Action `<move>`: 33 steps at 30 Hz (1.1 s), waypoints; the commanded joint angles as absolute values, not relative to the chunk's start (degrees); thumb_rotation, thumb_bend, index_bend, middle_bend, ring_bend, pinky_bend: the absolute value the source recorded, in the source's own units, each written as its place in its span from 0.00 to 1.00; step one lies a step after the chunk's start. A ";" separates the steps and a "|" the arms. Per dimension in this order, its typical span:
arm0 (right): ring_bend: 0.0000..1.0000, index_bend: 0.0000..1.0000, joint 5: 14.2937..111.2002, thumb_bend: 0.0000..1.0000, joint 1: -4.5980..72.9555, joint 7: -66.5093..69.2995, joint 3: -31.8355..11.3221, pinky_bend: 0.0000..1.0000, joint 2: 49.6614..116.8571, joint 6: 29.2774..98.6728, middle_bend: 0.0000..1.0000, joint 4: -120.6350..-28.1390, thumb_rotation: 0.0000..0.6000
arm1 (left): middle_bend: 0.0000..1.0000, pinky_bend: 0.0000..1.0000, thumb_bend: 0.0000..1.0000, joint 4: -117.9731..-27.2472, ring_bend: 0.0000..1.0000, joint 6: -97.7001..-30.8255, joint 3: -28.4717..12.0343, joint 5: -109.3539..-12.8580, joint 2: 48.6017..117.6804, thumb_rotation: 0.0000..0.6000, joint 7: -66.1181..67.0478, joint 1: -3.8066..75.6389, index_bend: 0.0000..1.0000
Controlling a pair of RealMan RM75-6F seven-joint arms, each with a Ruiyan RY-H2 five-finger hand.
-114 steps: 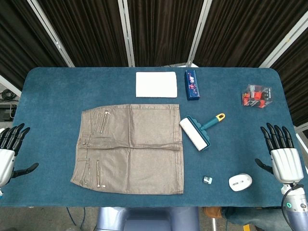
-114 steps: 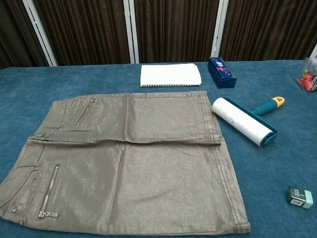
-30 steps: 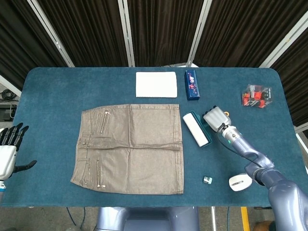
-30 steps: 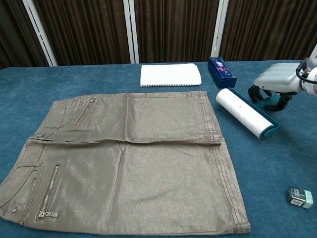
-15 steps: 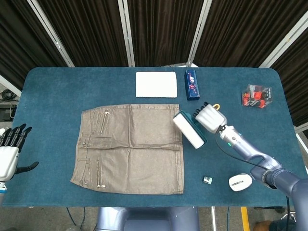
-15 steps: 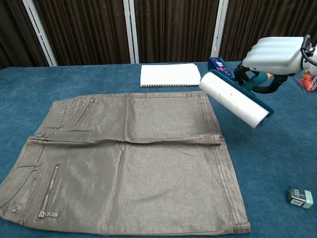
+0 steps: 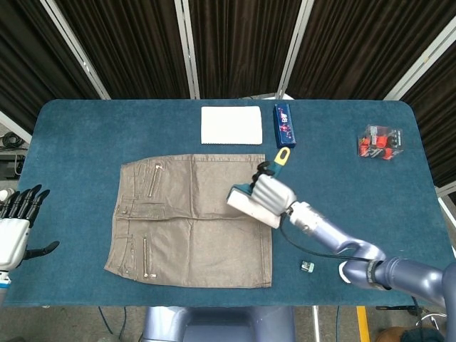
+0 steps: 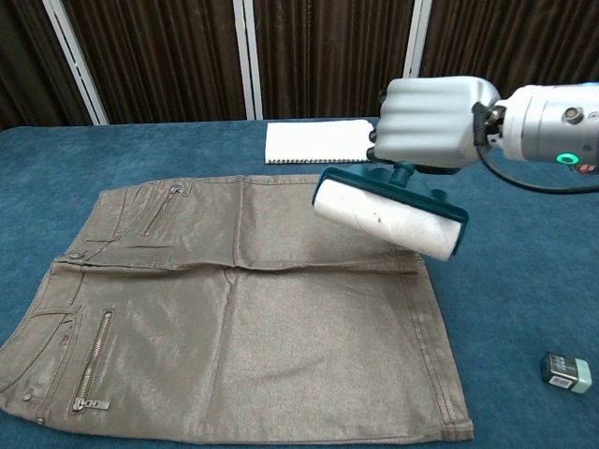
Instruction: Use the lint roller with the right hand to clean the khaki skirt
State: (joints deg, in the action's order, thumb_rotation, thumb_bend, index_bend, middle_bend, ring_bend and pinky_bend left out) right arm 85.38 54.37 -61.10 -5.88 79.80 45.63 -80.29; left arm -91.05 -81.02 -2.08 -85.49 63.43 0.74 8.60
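The khaki skirt [image 7: 192,217] [image 8: 234,309] lies flat on the blue table, zips toward the left. My right hand [image 7: 273,192] [image 8: 432,122] grips the teal handle of the lint roller [image 7: 251,205] [image 8: 388,215]. The white roll hangs over the skirt's right part, lifted off the cloth in the chest view. The handle's yellow end [image 7: 283,156] points to the back. My left hand [image 7: 16,228] rests open at the table's left edge, far from the skirt, with nothing in it.
A white spiral notebook [image 7: 231,125] [image 8: 321,141] and a blue box [image 7: 284,125] lie behind the skirt. A clear box with red pieces [image 7: 379,142] sits back right. A small grey-green object [image 7: 307,266] [image 8: 565,371] and a white mouse [image 7: 350,271] lie front right.
My right hand reached in, took the roller by its handle, lifted it and carried it left from the bare table to above the skirt's right part. The left hand stayed put.
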 commanded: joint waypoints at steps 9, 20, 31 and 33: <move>0.52 0.57 71.48 0.62 58.34 -82.43 -4.83 0.38 86.33 41.69 0.62 -88.31 1.00 | 0.00 0.00 0.00 -90.21 0.00 -79.77 -2.18 -84.44 63.44 1.00 -0.16 8.96 0.00; 0.52 0.58 68.39 0.62 60.05 -86.12 -0.56 0.38 88.18 43.42 0.62 -91.34 1.00 | 0.00 0.00 0.00 -89.75 0.00 -78.75 -2.14 -83.79 63.97 1.00 0.40 9.33 0.00; 0.53 0.58 67.88 0.63 60.66 -82.96 -0.15 0.38 90.10 45.60 0.62 -80.20 1.00 | 0.00 0.00 0.00 -89.59 0.00 -78.39 -2.26 -83.22 64.11 1.00 0.40 9.44 0.00; 0.53 0.58 67.69 0.63 60.66 -81.70 -0.48 0.38 90.04 45.98 0.62 -77.54 1.00 | 0.00 0.00 0.00 -89.49 0.00 -78.27 -2.29 -83.10 64.19 1.00 0.51 9.49 0.00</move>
